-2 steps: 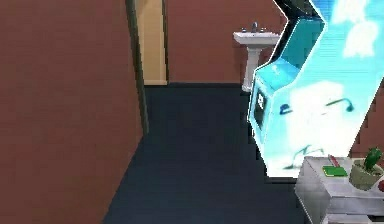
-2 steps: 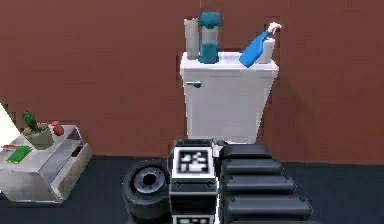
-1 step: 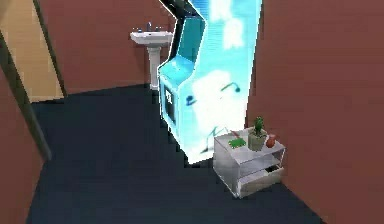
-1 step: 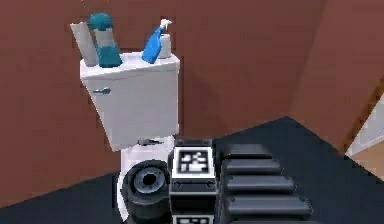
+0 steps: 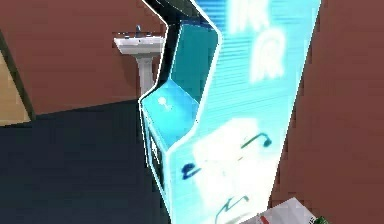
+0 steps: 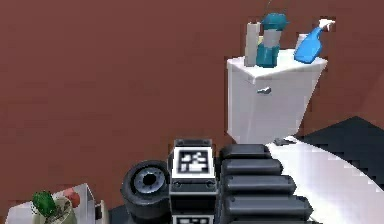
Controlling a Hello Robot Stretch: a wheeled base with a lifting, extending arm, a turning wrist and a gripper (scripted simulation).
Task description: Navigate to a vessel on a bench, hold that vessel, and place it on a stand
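At the arm side view's bottom the arm is a stack of dark blocks with a white marked square to their left. Left of that sits the gripper's round dark body. Its far end is not made out, so I cannot tell whether it holds anything. At that view's lower left corner is a low white object carrying something green and red. The same kind of white, green and red object lies at the forward view's bottom right.
A tall teal arcade cabinet stands close ahead. Behind it a white pedestal sink is on the brown wall. To the side is a white toilet tank bearing a blue spray bottle and a teal container. Dark floor lies at the forward view's left.
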